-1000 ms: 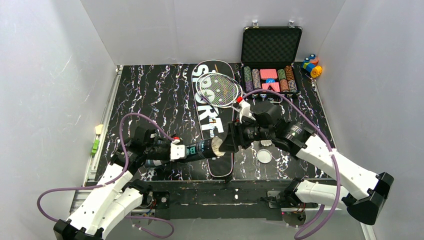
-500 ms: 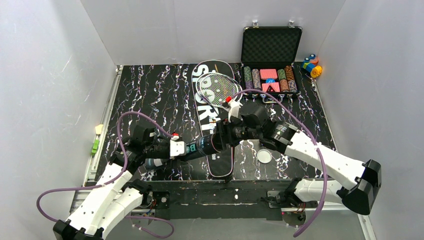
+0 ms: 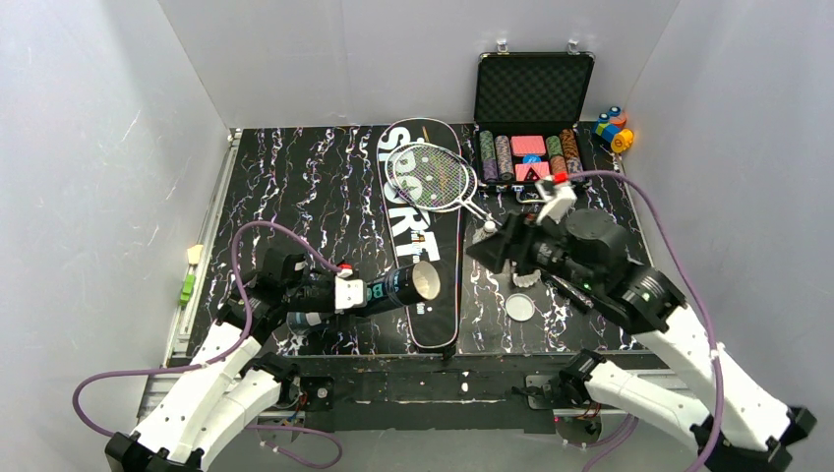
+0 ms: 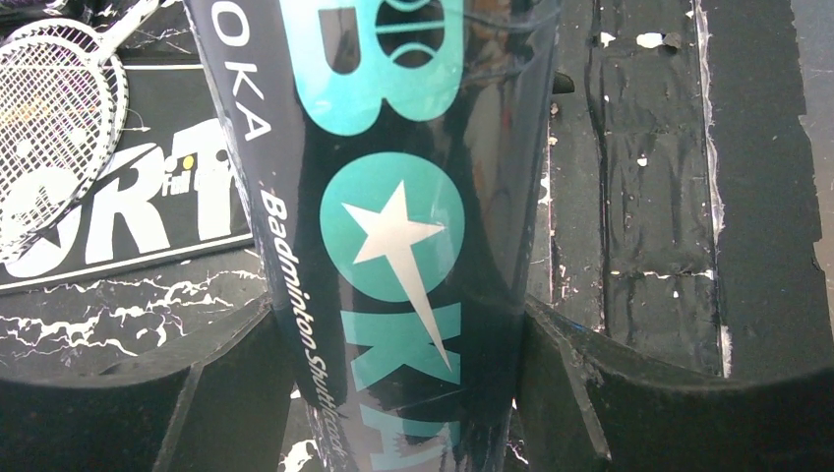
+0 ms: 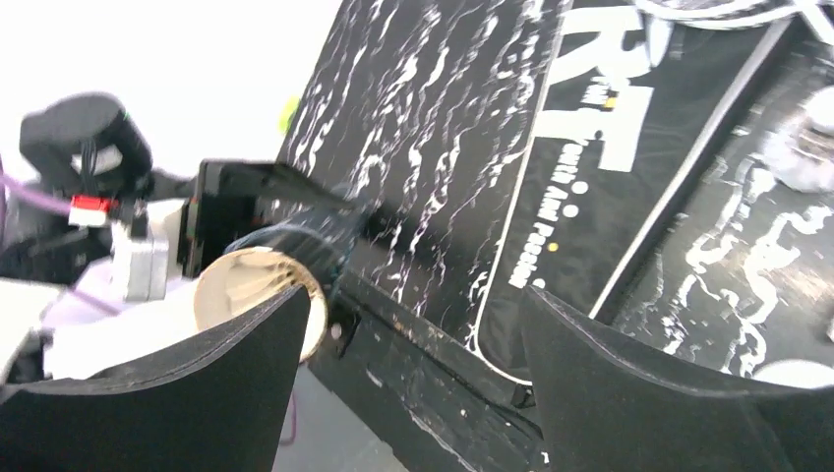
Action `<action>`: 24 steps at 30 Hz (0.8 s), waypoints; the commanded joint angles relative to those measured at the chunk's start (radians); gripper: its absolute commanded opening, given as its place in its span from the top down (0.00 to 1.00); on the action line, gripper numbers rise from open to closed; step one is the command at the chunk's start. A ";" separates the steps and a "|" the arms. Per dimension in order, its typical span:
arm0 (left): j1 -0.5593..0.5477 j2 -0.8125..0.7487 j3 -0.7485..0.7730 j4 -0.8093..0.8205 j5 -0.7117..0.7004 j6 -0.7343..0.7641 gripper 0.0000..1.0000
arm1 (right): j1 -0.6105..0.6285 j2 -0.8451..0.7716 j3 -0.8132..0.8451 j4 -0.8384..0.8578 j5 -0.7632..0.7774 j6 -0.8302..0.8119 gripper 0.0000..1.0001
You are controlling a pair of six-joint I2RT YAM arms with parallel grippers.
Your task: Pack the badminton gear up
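Note:
My left gripper [image 3: 369, 294] is shut on the long black tube [image 3: 398, 287] and holds it tilted up, its open mouth [image 3: 425, 280] facing right. In the left wrist view the tube [image 4: 403, 197] fills the space between my left gripper's fingers [image 4: 393, 305]. My right gripper [image 3: 480, 251] is open and empty, a short way to the right of the mouth. In the right wrist view the gripper [image 5: 415, 295] faces the pale mouth [image 5: 251, 295]. The round lid [image 3: 520, 307] lies flat on the table. A white shuttlecock [image 3: 521, 280] lies partly under my right arm. Two rackets [image 3: 433, 175] lie on the SPORT bag [image 3: 418, 231].
An open case of poker chips [image 3: 531, 147] stands at the back right, with small coloured blocks [image 3: 612, 128] beside it. Small yellow and green pieces [image 3: 190, 275] lie on the left rail. The table's front edge [image 5: 433, 374] shows in the right wrist view.
My right gripper was pushed up to the tube's mouth. It has pulled back to the right and the mouth now shows. The left arm and the tube have stayed put.

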 commanded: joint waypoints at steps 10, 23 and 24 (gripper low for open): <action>-0.005 -0.021 0.005 0.015 0.001 0.015 0.84 | -0.566 0.014 -0.400 -0.019 -0.113 0.282 0.15; -0.005 -0.046 -0.020 0.002 0.008 0.031 0.83 | -0.686 0.149 -0.481 0.162 0.004 0.348 0.26; -0.005 -0.048 -0.022 0.003 0.009 0.032 0.83 | -0.688 0.162 -0.488 0.172 0.011 0.351 0.26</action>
